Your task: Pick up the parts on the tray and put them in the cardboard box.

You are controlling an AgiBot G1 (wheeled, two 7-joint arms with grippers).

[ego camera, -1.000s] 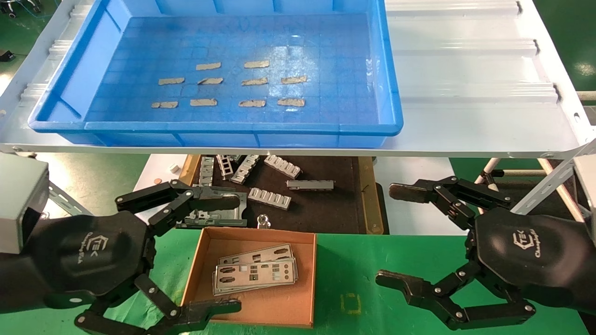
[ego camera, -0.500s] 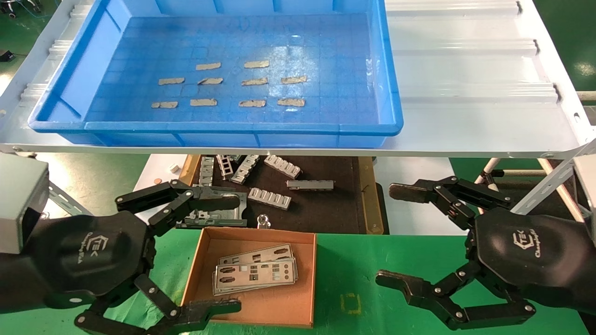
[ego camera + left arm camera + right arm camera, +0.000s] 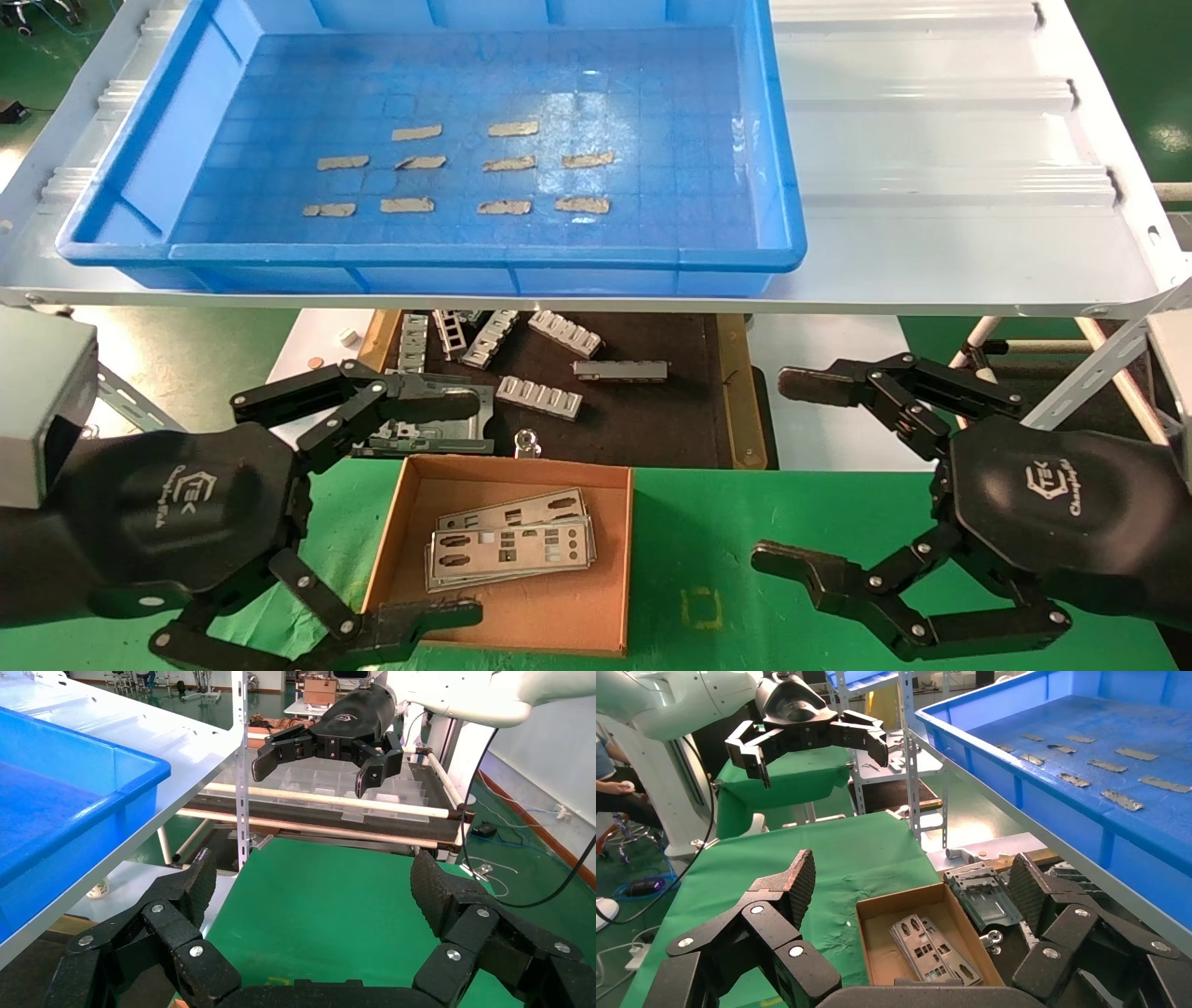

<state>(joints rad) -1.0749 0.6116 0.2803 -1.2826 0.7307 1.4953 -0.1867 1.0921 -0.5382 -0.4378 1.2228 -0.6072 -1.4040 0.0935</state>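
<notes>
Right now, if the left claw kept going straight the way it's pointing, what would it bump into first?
Probably the right gripper, which faces the open left gripper across the green table. Nothing else shows between them, though depth is hard to judge.

I see a white corrugated shelf [image 3: 941,140] up top w/ the blue tray [image 3: 466,256] sitting on its left part. Below, a green-covered table [image 3: 801,522] carries the cardboard box [image 3: 559,615] near its back edge. Behind it, a dark mat [image 3: 643,410] w/ ribbed grey brackets [image 3: 538,396] scattered on it.
</notes>
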